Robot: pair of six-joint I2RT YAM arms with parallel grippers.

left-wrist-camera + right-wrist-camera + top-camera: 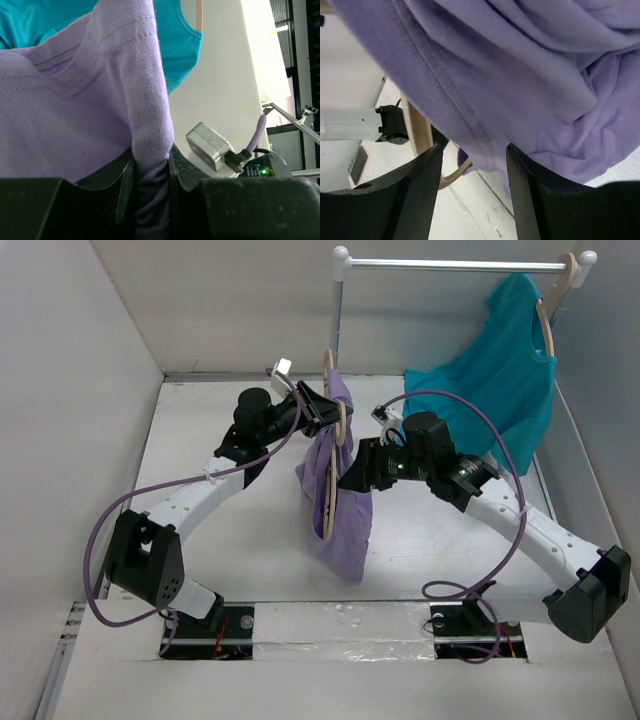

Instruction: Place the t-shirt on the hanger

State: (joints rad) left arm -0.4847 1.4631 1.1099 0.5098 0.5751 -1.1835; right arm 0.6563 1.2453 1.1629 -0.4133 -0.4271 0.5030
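The lavender t-shirt [345,525] hangs in mid-air over the middle of the table, draped on the pale wooden hanger [327,520], one end of which sticks up above it. My left gripper [318,412] holds the top of this bundle. In the left wrist view its jaws are shut on a bunched fold of t-shirt [75,110] fabric at the left gripper [150,157]. My right gripper [350,480] is beside the shirt's right side, open. In the right wrist view the t-shirt [520,60] hem dips between the right gripper [474,150] fingers without being pinched, and the hanger [417,130] shows at left.
A teal t-shirt [500,380] hangs on another hanger from the white rail [450,264] at the back right, close behind my right arm. The rail's post [338,310] stands just behind the held hanger. White walls enclose the table on the left, back and right.
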